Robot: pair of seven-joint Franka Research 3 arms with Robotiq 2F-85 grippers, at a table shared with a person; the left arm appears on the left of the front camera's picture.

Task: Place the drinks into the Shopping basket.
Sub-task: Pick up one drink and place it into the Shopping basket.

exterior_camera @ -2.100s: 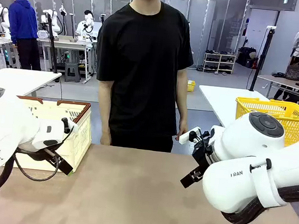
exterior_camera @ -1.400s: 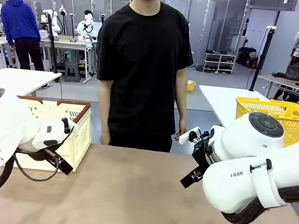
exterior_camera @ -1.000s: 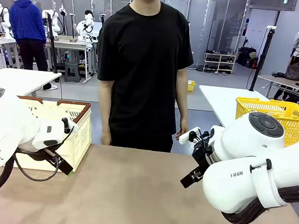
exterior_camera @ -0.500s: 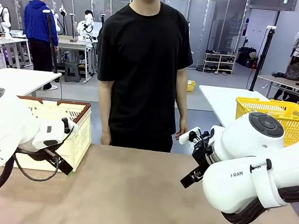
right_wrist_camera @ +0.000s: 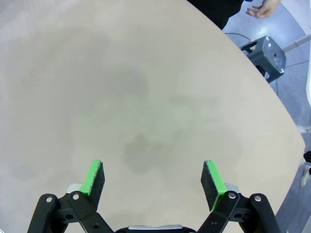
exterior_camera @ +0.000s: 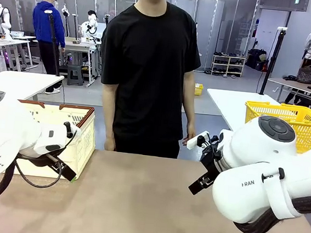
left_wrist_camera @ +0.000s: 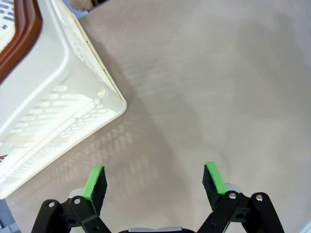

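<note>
Nothing is shifting: left tool (left_wrist_camera: 154, 180) and right tool (right_wrist_camera: 154, 178) are staying spread and empty, the Shopping basket (exterior_camera: 83, 141) is sitting on the counter's (exterior_camera: 136, 203) far-left corner, so loading is likely not beginning yet

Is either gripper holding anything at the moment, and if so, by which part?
Nothing: the left gripper and right gripper are both open and empty.

The table (exterior_camera: 136, 203) had a smooth tan top, mottled here and there with faint darker patches. On it, at the far edge toward the robot's left, stood the cream-white Shopping basket (exterior_camera: 84, 143) with its brown-red rim (upright, flat on its base, its slotted wall throwing a pale barred shadow onto the tabletop just beside it).
</note>
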